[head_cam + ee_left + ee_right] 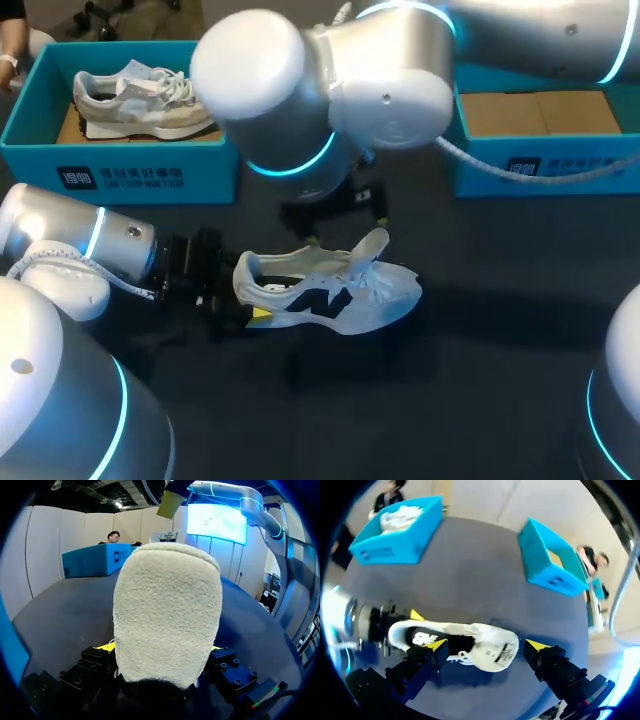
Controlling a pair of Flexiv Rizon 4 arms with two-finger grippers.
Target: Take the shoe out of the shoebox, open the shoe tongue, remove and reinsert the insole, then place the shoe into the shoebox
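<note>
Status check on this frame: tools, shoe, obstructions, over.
Left tool shut on shoe heel, shoe out on table. Right tool open above the tongue. No obstruction seen by the shoe.

Left pincer (162, 647) clamped low — right pincer (486, 645) spread wide, pointing down.

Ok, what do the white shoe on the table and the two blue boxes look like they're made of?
The white shoe: seemingly soft textile upper, matte; its heel shows a nubby, fleece-like pile in the left wrist view. The left box and right box: likely cardboard, with smooth matte blue walls; the right box's inside floor is plain brown, like bare board.
</note>
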